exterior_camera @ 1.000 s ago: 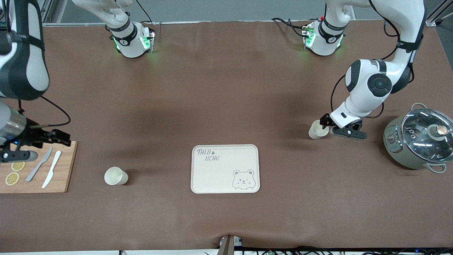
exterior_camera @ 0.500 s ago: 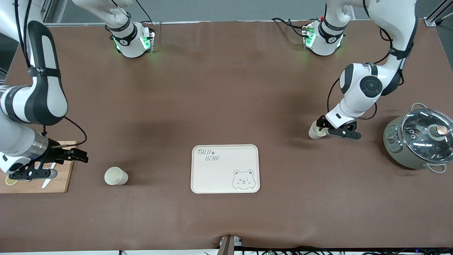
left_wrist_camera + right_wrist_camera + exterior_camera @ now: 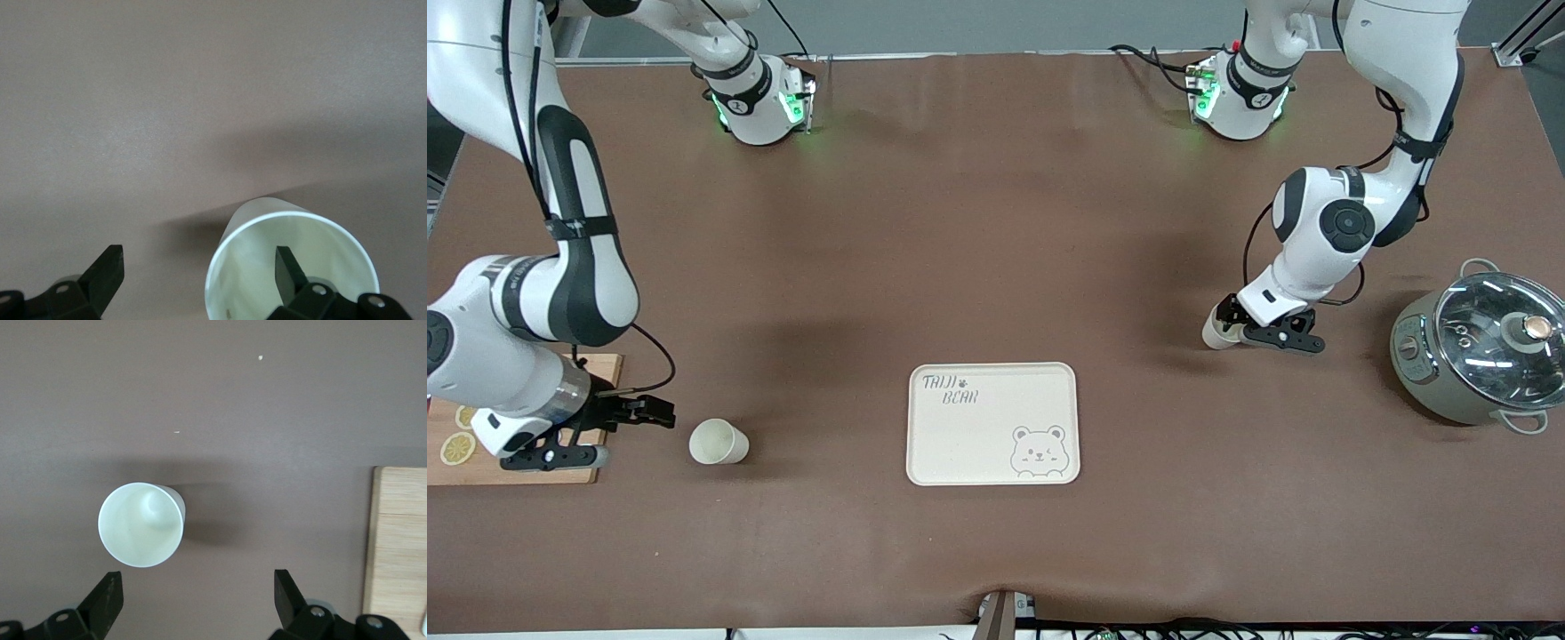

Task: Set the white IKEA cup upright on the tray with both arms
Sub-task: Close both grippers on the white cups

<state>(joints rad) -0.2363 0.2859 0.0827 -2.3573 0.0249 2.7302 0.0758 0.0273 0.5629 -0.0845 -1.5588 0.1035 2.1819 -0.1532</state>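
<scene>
My flat cream rectangular tray (image 3: 993, 424) lies bare, with open brown table (image 3: 996, 222) all round it. Toward the right arm's end from the tray, one upright white cup (image 3: 717, 442) stands in my right end effector's (image 3: 665, 414) way, just beside its spread fingers. The wooden cutting board (image 3: 525, 462) lies under that arm. Toward the left arm's end from the tray, my left end effector (image 3: 200, 267) has one finger (image 3: 288, 267) inside a second white cup (image 3: 293, 267); the lidded grey-green pot (image 3: 1476, 347) blocks the table's end.

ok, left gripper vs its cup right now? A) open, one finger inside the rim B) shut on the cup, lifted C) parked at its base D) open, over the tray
A: in the left wrist view the left gripper is open, one finger inside the cup rim.
</scene>
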